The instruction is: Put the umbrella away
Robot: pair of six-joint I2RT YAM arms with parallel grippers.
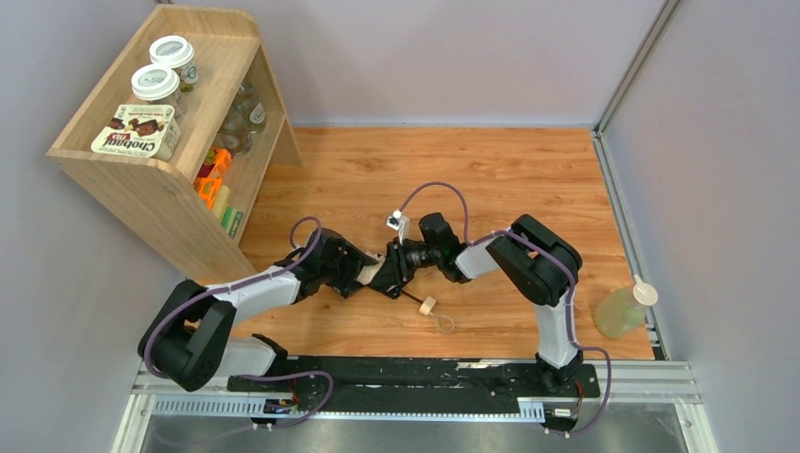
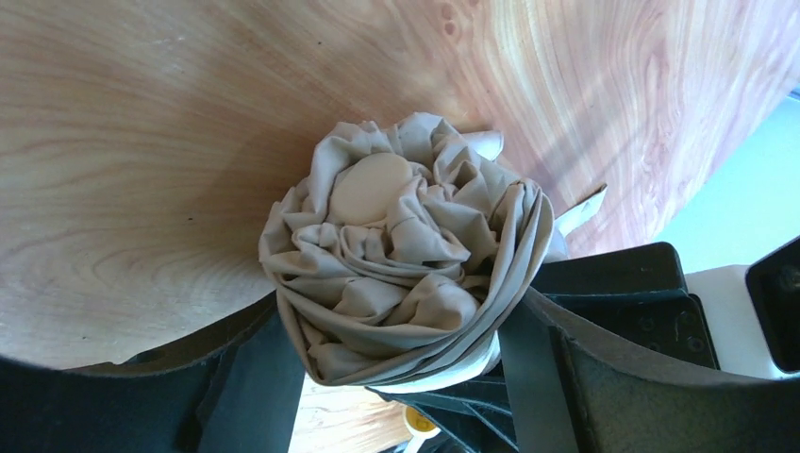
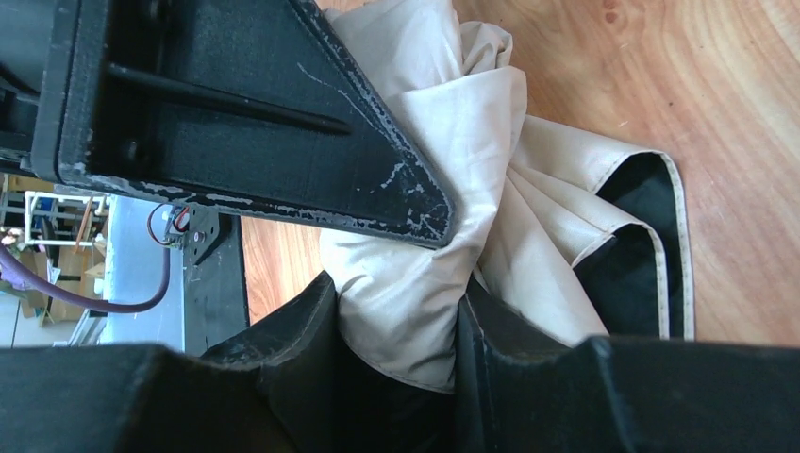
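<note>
The umbrella [image 1: 382, 272] lies on the wooden table between my two grippers, its pale beige canopy mostly hidden by them. Its cream handle [image 1: 427, 305] with a thin cord loop [image 1: 443, 324] sticks out toward the near edge. My left gripper [image 1: 363, 276] is closing on the bunched canopy [image 2: 406, 245], seen end-on with its round cap [image 2: 370, 186]. My right gripper [image 1: 401, 262] is shut on a fold of the canopy fabric [image 3: 415, 302]. The left gripper's black finger [image 3: 283, 123] crosses the right wrist view.
A wooden shelf unit [image 1: 160, 179] stands at the back left, with jars [image 1: 156, 83] and a Chobani box [image 1: 137, 130] on top and items inside. A pale yellow bottle [image 1: 623, 310] stands at the right edge. Grey walls enclose the table.
</note>
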